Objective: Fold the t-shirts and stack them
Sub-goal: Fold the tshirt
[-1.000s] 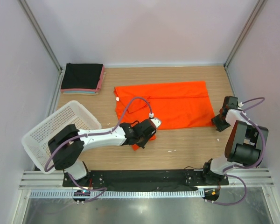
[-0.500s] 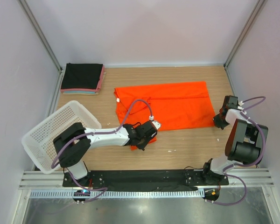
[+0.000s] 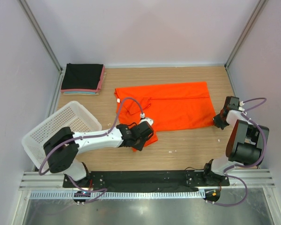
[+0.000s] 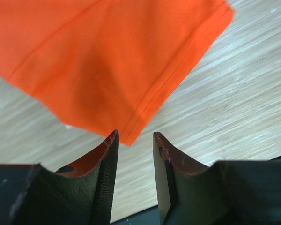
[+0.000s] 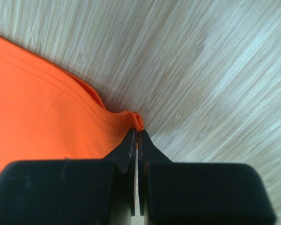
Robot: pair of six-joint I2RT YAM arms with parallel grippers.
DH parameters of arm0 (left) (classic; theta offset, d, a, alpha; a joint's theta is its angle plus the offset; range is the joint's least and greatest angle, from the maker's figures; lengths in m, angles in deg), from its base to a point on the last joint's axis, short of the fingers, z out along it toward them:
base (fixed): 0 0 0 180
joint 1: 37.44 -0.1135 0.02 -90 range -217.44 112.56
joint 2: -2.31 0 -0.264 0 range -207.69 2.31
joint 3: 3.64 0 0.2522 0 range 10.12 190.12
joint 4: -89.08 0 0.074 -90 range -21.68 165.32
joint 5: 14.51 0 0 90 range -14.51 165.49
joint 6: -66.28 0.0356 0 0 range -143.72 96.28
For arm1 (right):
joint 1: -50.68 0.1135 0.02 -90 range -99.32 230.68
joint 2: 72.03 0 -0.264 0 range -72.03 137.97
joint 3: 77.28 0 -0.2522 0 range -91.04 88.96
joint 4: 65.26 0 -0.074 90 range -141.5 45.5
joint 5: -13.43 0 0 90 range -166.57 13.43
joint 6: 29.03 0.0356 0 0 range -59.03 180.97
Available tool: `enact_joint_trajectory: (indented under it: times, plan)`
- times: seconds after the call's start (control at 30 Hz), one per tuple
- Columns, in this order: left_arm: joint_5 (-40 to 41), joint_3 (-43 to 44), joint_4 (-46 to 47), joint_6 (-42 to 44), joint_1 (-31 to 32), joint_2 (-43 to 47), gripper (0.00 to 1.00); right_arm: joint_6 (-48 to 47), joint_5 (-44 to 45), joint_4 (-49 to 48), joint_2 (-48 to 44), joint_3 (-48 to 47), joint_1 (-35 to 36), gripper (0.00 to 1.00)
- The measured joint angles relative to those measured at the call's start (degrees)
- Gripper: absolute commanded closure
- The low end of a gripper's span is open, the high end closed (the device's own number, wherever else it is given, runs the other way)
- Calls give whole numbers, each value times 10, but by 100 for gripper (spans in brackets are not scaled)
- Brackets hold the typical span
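Note:
The bright orange-red t-shirt lies spread flat mid-table. My left gripper is open and empty at the shirt's near-left corner. In the left wrist view that corner lies just ahead of my gripper, between the tips and not held. My right gripper is at the shirt's near-right corner. In the right wrist view it is shut on a small fold of orange hem. The folded t-shirts form a stack at the back left, black on top with pink and teal edges below.
A white mesh basket sits tilted at the left, beside my left arm. Metal frame posts stand at the back corners. A black base strip runs along the near edge. Bare wood shows in front of the shirt.
My left gripper has drawn back a little to the left and toward the near edge, and the shirt's near-left corner now lies uncovered beside it. The right gripper has moved slightly and closed on the shirt's corner.

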Motion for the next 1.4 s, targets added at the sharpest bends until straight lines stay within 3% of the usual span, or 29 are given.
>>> enact_joint_trajectory:
  times: [0.23,0.4,0.53,0.8,1.17,1.3,1.4]
  plan:
    - [-1,-60,-24,-149,-18,40,59,2,-22,-9,-2,4,0,99]
    - [-24,-161,15,-259,-74,157,55,4,-34,-14,-3,8,0,99]
    - [-38,-210,60,-318,-81,210,56,5,-38,-22,-5,13,0,99]
    - [-68,-226,133,-375,-81,177,61,6,-48,-30,-6,16,0,99]
    - [-76,-230,157,-420,-80,136,65,6,-49,-33,-9,20,0,99]
    - [-74,-232,162,-431,-78,133,80,6,-49,-35,-11,22,0,99]
    - [-70,-238,163,-432,-76,133,100,7,-49,-35,-12,24,0,99]
